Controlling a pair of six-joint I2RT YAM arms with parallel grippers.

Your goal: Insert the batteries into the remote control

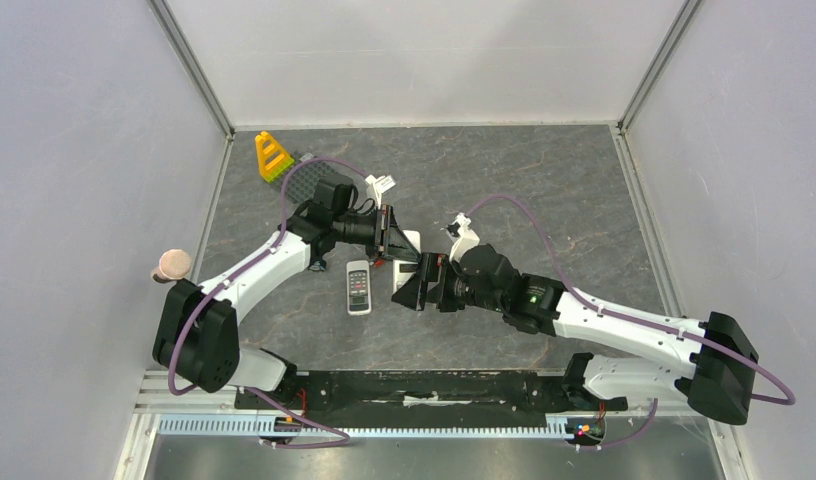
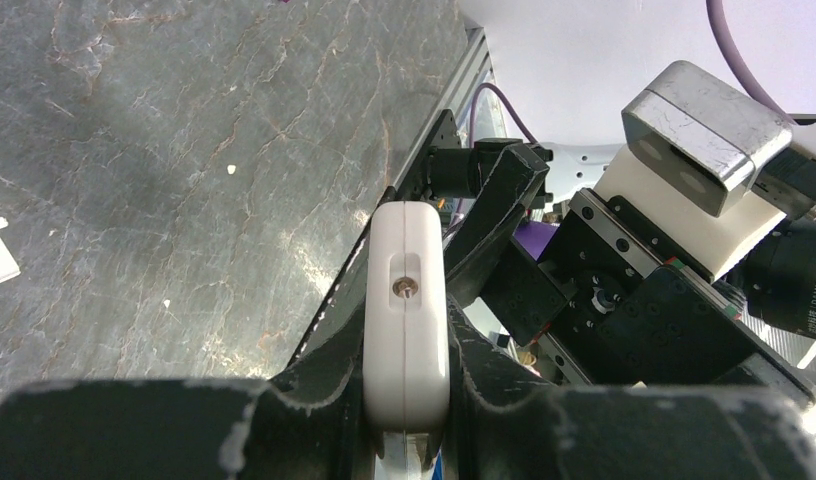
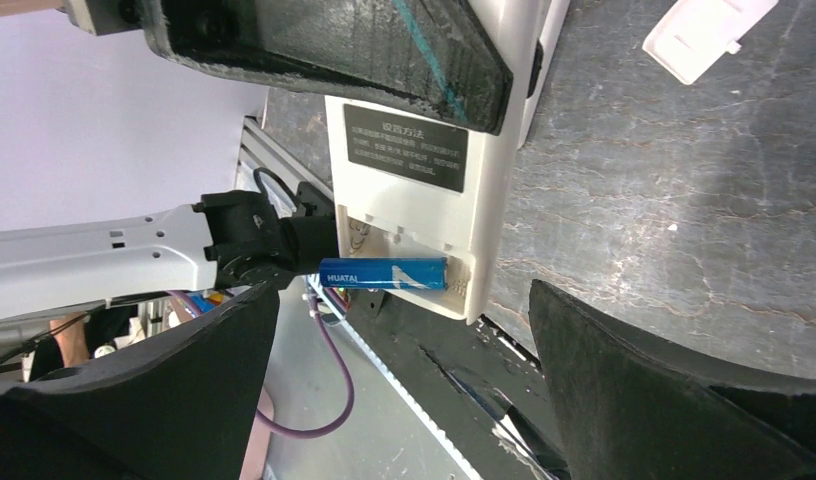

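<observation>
My left gripper (image 1: 391,238) is shut on a white remote (image 1: 408,250) and holds it on edge above the table; in the left wrist view the fingers clamp its broad front and back. The right wrist view shows the remote's back (image 3: 414,200) with the battery compartment open. One blue battery (image 3: 384,273) lies in the compartment's end slot, its left end sticking slightly past the side. My right gripper (image 1: 412,288) is open and empty just in front of the compartment, with its jaws wide apart (image 3: 404,400). The other batteries are out of view.
A second remote with buttons (image 1: 358,287) lies on the table below the left gripper. A white cover piece (image 3: 706,35) lies on the table. A yellow triangular object (image 1: 272,155) and a dark grid tray (image 1: 306,178) stand at the back left. Walls enclose three sides.
</observation>
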